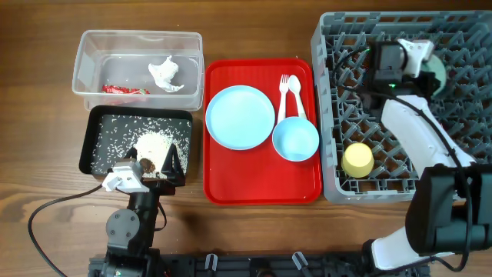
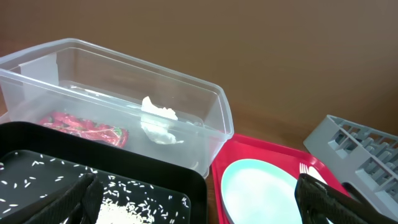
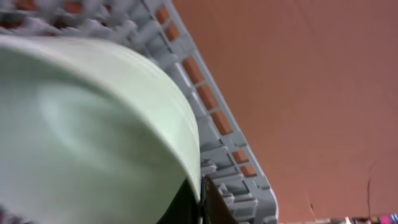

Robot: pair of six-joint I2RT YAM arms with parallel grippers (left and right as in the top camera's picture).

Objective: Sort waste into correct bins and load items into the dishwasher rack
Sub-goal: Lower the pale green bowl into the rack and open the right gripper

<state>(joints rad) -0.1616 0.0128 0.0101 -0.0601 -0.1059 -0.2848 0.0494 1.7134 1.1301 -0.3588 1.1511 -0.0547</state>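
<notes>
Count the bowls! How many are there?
2. The blue bowl sits on the red tray. The green bowl is in the rack's far corner, partly hidden under the right arm.

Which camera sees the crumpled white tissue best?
Overhead: the tissue lies unblocked in the clear tub. Left wrist shows it closer, but through the tub's wall. Right wrist misses it.

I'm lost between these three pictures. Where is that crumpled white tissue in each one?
Overhead: the crumpled white tissue lies upper left, inside the clear rectangular plastic tub.
Left wrist: the tissue is left of centre, inside the same tub.
Right wrist: not in it; a pale green bowl fills that view.
Shared landmark: the grey plastic grid rack, right side overhead, lower right for the left wrist, behind the bowl for the right wrist.
</notes>
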